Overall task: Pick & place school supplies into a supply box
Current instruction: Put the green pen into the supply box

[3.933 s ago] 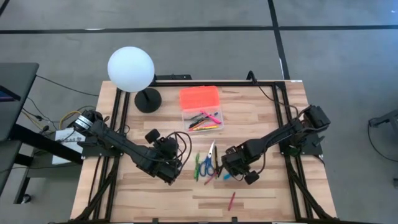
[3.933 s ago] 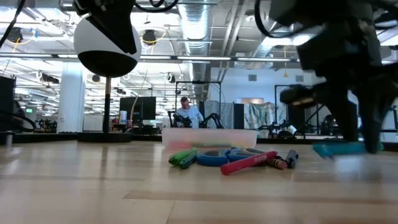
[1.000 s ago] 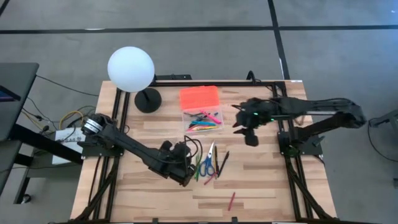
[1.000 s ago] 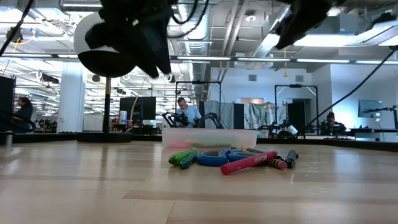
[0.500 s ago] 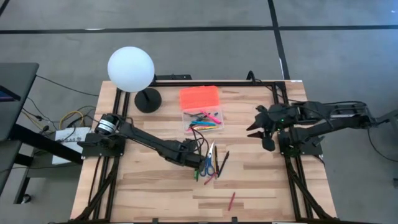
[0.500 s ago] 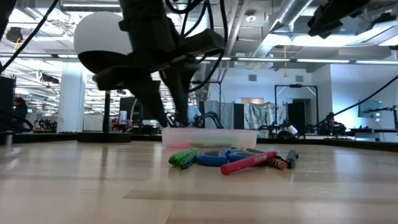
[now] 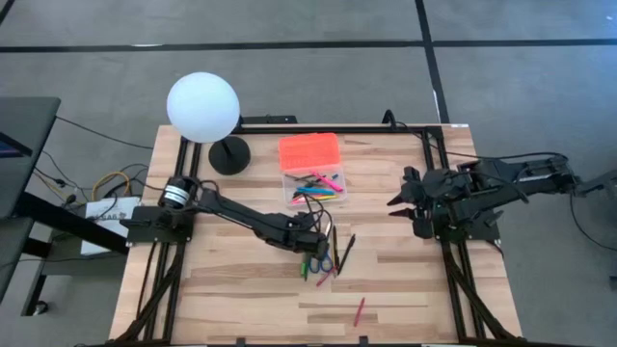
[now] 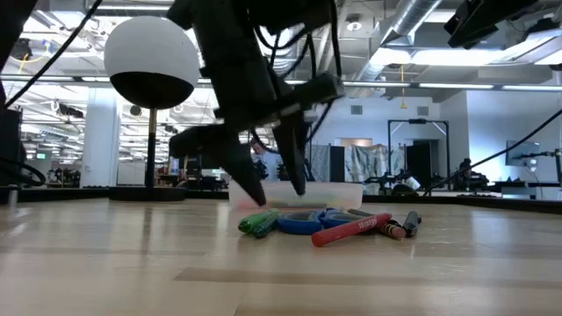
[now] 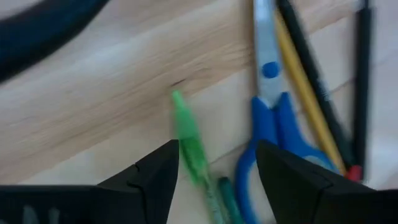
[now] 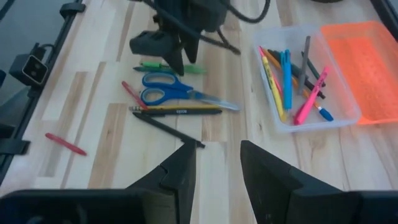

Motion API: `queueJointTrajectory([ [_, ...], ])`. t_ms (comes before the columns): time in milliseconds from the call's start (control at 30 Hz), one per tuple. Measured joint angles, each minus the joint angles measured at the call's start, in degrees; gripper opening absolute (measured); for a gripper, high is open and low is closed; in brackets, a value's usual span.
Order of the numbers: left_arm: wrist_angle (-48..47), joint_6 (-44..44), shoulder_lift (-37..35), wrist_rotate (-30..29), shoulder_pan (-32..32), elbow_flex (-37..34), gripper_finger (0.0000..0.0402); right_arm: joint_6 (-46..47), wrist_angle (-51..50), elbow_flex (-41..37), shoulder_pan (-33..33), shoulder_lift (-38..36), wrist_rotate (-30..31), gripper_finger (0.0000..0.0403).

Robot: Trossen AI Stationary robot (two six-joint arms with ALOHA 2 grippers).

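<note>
Wooden table (image 7: 241,289), open hall behind. Lying mid-table: green pen (image 9: 189,140), long axis running toward supply box (image 7: 313,173); scissors (image 9: 270,134) alongside, blades pointing boxward. Left gripper (image 8: 268,189) now hovering over the pen, fingers spread wide, having been narrower a second ago. Right gripper (image 7: 398,200) pulled back to the table's right edge, half open, holding nothing. Pen's upper end hiding behind fingers.

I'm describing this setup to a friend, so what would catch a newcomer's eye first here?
The white globe lamp at the table's back left corner, and beside it the box with its bright orange lid. At mid-table, the left gripper hangs with open jaws over a green pen and blue scissors.
</note>
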Motion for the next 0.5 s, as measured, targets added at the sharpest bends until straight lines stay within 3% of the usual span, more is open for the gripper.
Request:
queueJointTrajectory([
  [500, -3.35, -1.32, 0.90, 1.53, 0.04, 0.00, 0.0210, 0.00, -1.88, 0.00, -0.04, -0.72, 0.83, 0.0118],
])
